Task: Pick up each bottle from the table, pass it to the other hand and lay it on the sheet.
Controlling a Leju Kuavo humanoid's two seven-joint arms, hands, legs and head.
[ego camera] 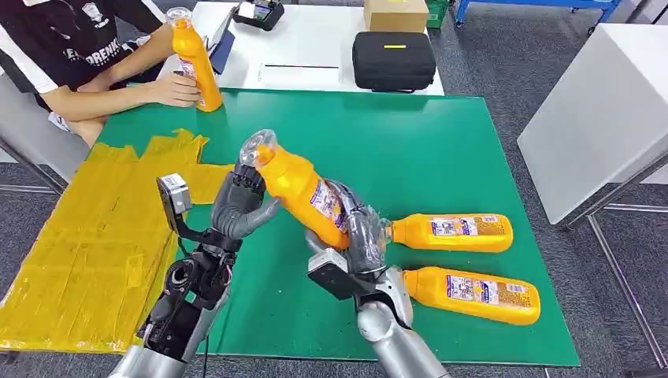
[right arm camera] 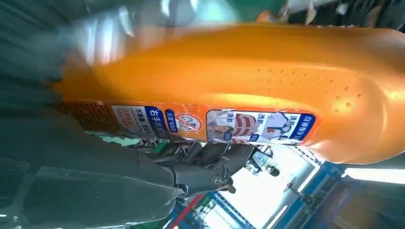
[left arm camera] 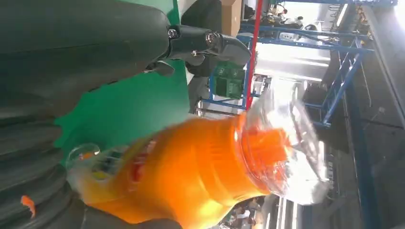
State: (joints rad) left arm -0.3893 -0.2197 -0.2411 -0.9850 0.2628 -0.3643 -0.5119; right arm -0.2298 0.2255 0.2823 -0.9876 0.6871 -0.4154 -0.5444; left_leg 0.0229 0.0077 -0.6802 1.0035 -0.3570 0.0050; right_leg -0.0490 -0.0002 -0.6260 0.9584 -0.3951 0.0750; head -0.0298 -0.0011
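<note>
A green counter [ego camera: 441,142] stands on grey carpet, with a white desk beyond its far edge and a yellow sheet [ego camera: 87,252] spread over its left side. Above the middle of the counter an orange bottle [ego camera: 303,193] with a clear cap is held up off the surface, tilted so the cap points far-left and the base near-right. The right robot hand [ego camera: 358,236] is wrapped around the bottle's lower body near the label, fingers closed on it; the right wrist view shows the orange body and label pressed against that hand. The left robot hand [ego camera: 240,201] is at the bottle's neck just under the cap, fingers curled close by it, but whether it actually grips the bottle I cannot tell; the left wrist view shows the capped end [left arm camera: 282,148] right in front of that hand. Two more orange bottles lie on their sides on the right part of the counter: one [ego camera: 453,232] just right of the right robot hand, the other [ego camera: 476,293] nearer, both with caps pointing left. At the far-left corner a seated person [ego camera: 87,63] holds a fourth orange bottle [ego camera: 193,63] upright on the counter. On the white desk sit a black case [ego camera: 394,59] and a cardboard box [ego camera: 394,14].
</note>
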